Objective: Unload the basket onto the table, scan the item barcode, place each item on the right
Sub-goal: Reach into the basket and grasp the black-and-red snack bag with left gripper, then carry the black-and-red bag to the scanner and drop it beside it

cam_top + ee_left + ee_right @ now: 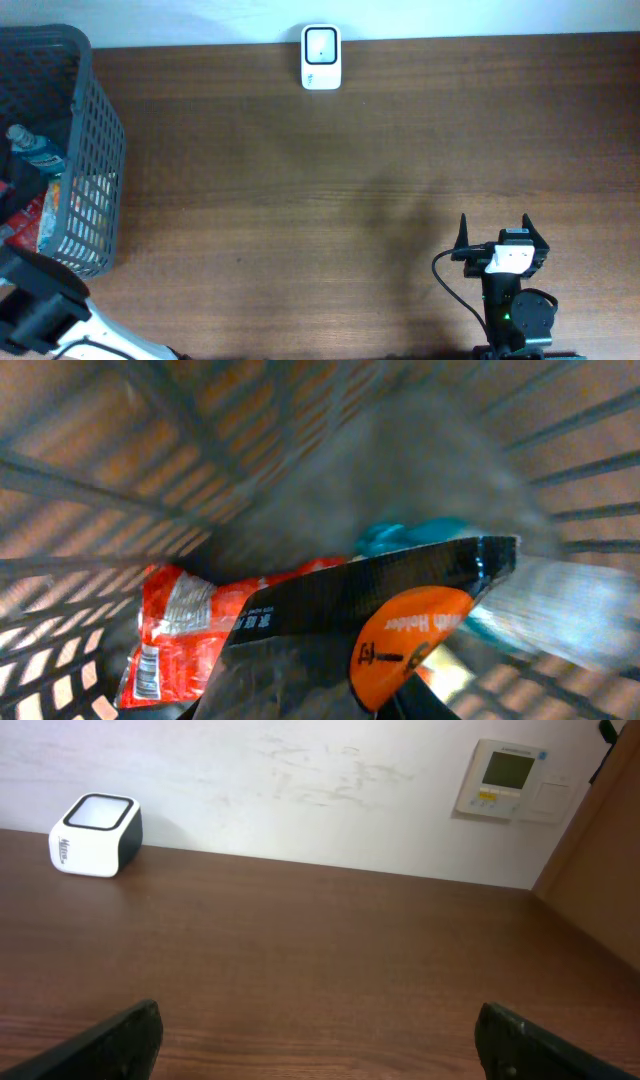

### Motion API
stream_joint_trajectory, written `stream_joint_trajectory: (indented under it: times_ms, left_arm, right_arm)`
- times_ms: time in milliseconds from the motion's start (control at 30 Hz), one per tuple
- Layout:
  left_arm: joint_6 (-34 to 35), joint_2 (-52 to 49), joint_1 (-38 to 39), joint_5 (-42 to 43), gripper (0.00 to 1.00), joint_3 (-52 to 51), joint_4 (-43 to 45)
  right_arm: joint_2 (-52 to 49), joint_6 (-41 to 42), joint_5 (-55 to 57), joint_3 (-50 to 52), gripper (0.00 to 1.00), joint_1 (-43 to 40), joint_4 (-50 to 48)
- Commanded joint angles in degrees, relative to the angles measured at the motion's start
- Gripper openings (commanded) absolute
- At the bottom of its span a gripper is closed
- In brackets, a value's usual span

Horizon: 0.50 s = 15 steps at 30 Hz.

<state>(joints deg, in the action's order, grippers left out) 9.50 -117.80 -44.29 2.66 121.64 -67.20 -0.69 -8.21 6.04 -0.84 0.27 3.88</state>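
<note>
While the right gripper (496, 230) sits at the lower right of the overhead frame with its jaws spread as wide as they go and nothing between them, we find the goods inside the grey basket (100, 150) at the left edge. In the right wrist view its two dark fingertips (125, 1035) show in the bottom corners, with bare wooden table (300, 200) between them.

The white scanner (321, 57) stands at the top centre of the overhead frame, at the table's far edge, well apart from both arms.

From the left wrist view we look down into the basket. A black packet (340, 600) with an orange round label fills the lower middle of the frame, very close to the camera. It lies over a red packet (175, 620), whose barcode shows at the lower left. A blurred blue-green thing (400, 535) lies behind them.

The left arm (40, 305) shows at the lower left corner of the overhead frame, beside the basket. The left gripper itself is not clear in any view, so we cannot tell how far it is open, but it most likely holds the black packet.
</note>
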Motion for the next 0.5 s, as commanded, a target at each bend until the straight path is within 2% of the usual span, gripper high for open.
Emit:
stream_joint_trajectory:
  times_ms: [0,233,300,467]
  left_arm:
    - [0.1,6.9,-0.2,8.2,0.01,3.4,1.3]
    - [0.6,13.4,0.0,29.9,0.01,3.9,5.5]
    - [4.1,14.8,1.1,36.1,0.0,3.9,6.8]
    - [8.4,15.6,8.7,42.3,0.0,3.9,7.1]
  right_arm:
    - [0.3,-0.4,0.7,0.5,0.98,0.5,0.2]
    - [0.3,-0.4,0.7,0.5,0.98,0.5,0.2]
    - [0.3,-0.4,0.7,0.5,0.98,0.5,0.2]
    - [0.3,-0.4,0.7,0.5,0.98,0.5,0.2]
